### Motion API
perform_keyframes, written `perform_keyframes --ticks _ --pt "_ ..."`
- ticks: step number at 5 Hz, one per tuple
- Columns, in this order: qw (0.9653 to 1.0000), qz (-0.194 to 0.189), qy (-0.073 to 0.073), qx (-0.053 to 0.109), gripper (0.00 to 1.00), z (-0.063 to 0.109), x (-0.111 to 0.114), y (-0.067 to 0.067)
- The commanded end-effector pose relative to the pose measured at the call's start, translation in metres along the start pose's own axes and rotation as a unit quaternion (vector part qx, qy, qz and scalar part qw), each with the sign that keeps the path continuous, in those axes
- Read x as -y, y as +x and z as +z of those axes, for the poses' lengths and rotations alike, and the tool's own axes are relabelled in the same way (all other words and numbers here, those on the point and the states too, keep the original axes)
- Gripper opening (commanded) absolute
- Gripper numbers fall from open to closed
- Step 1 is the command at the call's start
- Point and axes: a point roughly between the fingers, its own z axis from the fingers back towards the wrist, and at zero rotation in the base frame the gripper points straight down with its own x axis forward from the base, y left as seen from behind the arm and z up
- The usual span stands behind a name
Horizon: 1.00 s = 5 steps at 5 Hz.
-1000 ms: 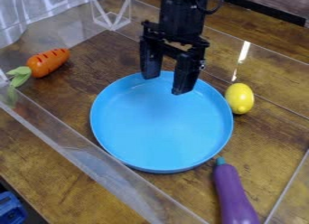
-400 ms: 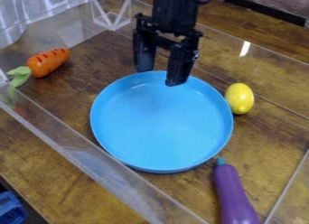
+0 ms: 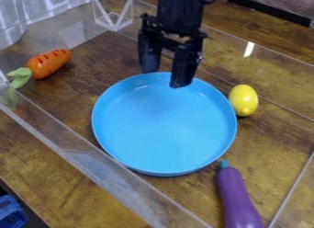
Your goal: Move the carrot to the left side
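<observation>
The carrot [image 3: 47, 62], orange with dark ridges and a pale green leafy top, lies on the wooden table at the far left. My black gripper [image 3: 164, 75] hangs open over the far rim of the blue plate [image 3: 135, 149], pointing steeply down, with nothing between its fingers. The carrot lies well to the left of the gripper, apart from it.
A yellow lemon [image 3: 244, 99] sits just right of the plate. A purple eggplant [image 3: 238, 198] lies at the front right. Clear acrylic walls [image 3: 73, 144] border the table along the left and front.
The gripper has shifted slightly left and away from its place a second ago, staying open. The carrot, lemon and eggplant have not moved.
</observation>
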Motion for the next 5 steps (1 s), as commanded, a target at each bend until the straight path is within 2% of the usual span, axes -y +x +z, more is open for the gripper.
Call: perform_keyframes --ticks 1,3,5 --pt "0.9992 -0.032 0.013 0.018 1.00 0.006 0.012 0.002" --pt "0.9970 -0.072 0.026 0.013 1.00 -0.005 0.022 0.000" --pt "0.9951 -0.093 0.032 0.007 1.00 -0.012 0.009 0.007"
